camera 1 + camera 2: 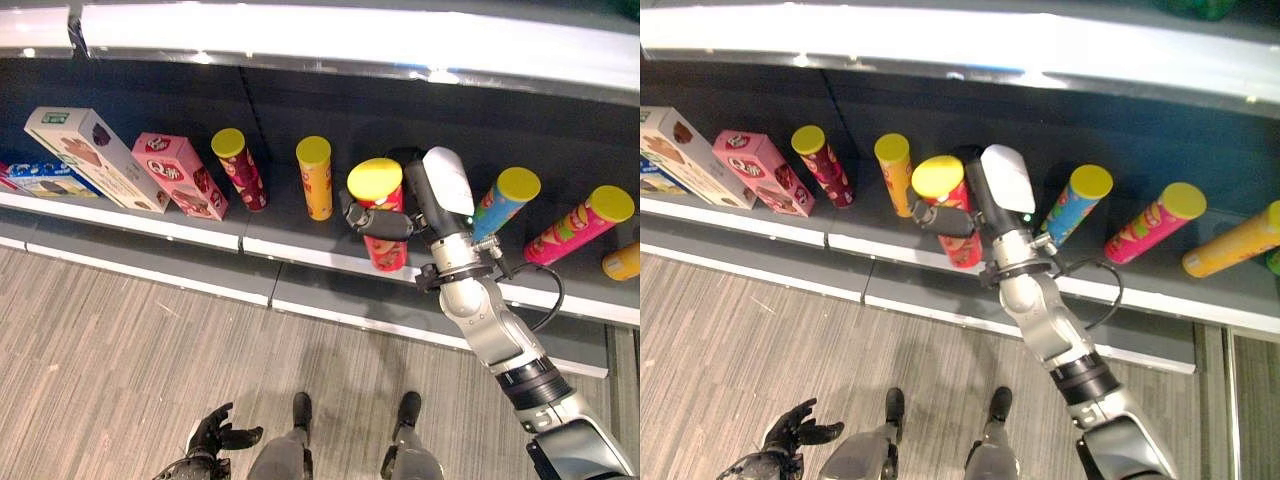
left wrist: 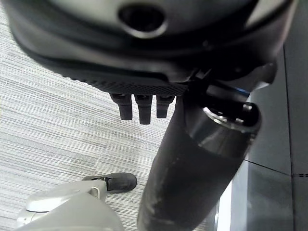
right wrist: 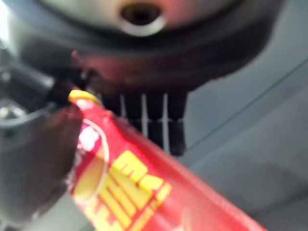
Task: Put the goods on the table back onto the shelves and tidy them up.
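A red chip can with a yellow lid is held in the air at the front of the dark shelf. My right hand is shut on it, thumb across its front and fingers behind. In the right wrist view the red can lies between the thumb and the fingers. Its base does not rest on the shelf. My left hand hangs low over the floor at the lower left, fingers relaxed and holding nothing.
Other cans stand along the shelf: a dark red one, an orange one, a blue one, a pink one, another orange one. A pink box, a white box and a blue box lean at the left.
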You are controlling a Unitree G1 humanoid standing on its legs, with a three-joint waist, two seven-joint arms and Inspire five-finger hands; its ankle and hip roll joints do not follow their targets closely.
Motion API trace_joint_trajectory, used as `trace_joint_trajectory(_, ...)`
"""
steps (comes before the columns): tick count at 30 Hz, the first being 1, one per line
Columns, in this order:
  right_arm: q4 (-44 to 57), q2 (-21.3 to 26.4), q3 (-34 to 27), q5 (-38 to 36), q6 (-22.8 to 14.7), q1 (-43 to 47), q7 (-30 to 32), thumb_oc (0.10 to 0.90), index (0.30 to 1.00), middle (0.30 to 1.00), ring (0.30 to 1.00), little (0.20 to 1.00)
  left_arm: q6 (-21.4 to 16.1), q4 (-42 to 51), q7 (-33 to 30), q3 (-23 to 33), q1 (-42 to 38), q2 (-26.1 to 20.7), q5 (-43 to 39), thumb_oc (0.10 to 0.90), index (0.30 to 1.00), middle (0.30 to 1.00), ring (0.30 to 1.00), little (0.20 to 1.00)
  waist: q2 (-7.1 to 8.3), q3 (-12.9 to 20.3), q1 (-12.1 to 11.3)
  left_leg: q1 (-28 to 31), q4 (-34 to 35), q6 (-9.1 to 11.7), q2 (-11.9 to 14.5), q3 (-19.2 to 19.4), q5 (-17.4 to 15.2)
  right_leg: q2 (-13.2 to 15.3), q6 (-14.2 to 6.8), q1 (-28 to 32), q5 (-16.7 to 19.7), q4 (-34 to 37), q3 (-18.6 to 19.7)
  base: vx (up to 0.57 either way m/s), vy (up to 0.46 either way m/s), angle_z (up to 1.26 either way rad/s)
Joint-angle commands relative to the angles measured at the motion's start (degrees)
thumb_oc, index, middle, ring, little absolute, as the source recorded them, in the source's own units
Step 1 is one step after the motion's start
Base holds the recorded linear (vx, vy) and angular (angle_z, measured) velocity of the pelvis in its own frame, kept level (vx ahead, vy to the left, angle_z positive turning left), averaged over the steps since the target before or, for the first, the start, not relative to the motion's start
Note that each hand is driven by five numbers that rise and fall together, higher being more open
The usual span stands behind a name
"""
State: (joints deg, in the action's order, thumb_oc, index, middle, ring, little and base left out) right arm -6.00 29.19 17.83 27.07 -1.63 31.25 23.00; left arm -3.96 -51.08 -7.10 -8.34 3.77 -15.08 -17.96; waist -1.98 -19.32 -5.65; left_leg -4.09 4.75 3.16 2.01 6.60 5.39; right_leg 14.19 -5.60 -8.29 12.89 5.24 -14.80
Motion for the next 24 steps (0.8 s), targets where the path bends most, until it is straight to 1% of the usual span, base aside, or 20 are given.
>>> trace_joint_trajectory(1, 4.7, 0.7, -6.0, 1.3, -1.8, 11.1, 10.1, 0.4, 0.3, 0.3, 0.3, 0.3, -2.7, -2.0, -2.9, -3.0, -1.7, -1.5, -0.8, 0.8, 0.9, 0.9, 0.9, 0.9, -2.63, 2.3, -1.6, -4.4, 0.2, 1.4, 1.3, -3.1, 0.1, 4.3, -6.4, 1.0, -2.0, -1.8, -2.2, -0.03, -0.009, 0.27)
trace_joint_trajectory(7, 2.6, 1.0, -9.2, -0.3, -1.4, 14.2, 15.7, 0.4, 0.3, 0.3, 0.3, 0.3, -3.2, -2.5, -3.4, -3.9, -2.4, -1.4, -1.0, 0.8, 0.9, 0.9, 0.9, 0.9, -3.9, 1.4, -2.5, -8.3, 0.2, 1.8, 0.3, -4.4, 1.0, 5.1, -6.9, -0.7, -0.8, -0.6, -3.4, -0.01, 0.001, 0.13)
trace_joint_trajectory(12, 1.5, 1.4, -10.3, 0.1, -0.5, 15.8, 18.2, 0.4, 0.3, 0.3, 0.3, 0.3, -3.5, -2.2, -3.6, -4.6, -3.2, -1.4, -1.3, 0.8, 0.9, 0.9, 0.9, 0.9, -4.49, 1.1, -2.9, -9.9, 0.2, 1.8, -0.3, -5.3, 1.4, 5.6, -7.1, -1.5, -0.5, -0.5, -4.1, 0.01, 0.002, 0.07)
trace_joint_trajectory(14, 0.7, 2.0, -11.2, -0.1, 0.0, 17.1, 19.9, 0.4, 0.3, 0.3, 0.3, 0.3, -3.8, -1.6, -3.8, -5.0, -3.7, -1.6, -1.6, 0.8, 0.9, 0.9, 0.9, 0.9, -4.89, 0.6, -3.3, -10.7, 0.2, 1.8, -0.7, -5.8, 1.6, 6.0, -7.4, -1.8, -0.3, -0.5, -4.5, 0.01, 0.003, 0.15)
trace_joint_trajectory(24, -1.8, 3.2, -11.1, 1.1, 1.2, 19.1, 22.3, 0.4, 0.3, 0.3, 0.3, 0.3, -4.3, -1.1, -4.1, -6.0, -5.1, -1.9, -1.9, 0.8, 0.9, 0.9, 0.9, 0.9, -6.09, -1.7, -4.2, -13.2, 0.2, 1.6, -1.7, -7.5, 2.4, 7.0, -7.6, -3.5, -0.2, -1.7, -5.4, -0.01, 0.001, 0.1)
